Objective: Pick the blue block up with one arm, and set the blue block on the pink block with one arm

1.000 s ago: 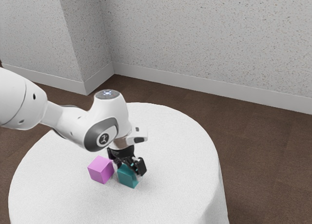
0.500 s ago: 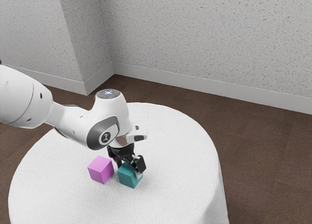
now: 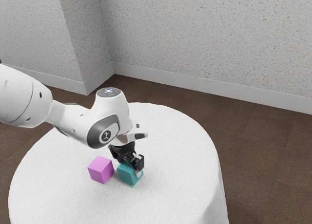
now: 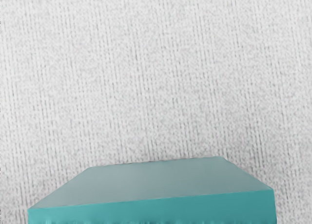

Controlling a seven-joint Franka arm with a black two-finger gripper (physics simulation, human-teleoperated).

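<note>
While the arm (image 3: pixel 73 121) reaches in from the exterior view's left, the end effector (image 3: pixel 132 164) points down over the blue block (image 3: pixel 128 177), and its black fingers stand on two opposite sides of the block's upper part, clamped on it. The blue block, teal in colour, sits toward the near edge of the round white surface (image 3: pixel 185 151), just beside the pink block (image 3: pixel 100 169) on the exterior view's right, with a narrow gap between the two. In the wrist view the blue block (image 4: pixel 151 190) lies directly under the hand with the white cloth beyond it. Compared with a second ago, the hand is a little higher and the blue block's lowest corner has come up slightly with it and drawn a touch closer to the arm; whether it has fully left the surface cannot be told. The pink block has not moved, and its top is bare.
</note>
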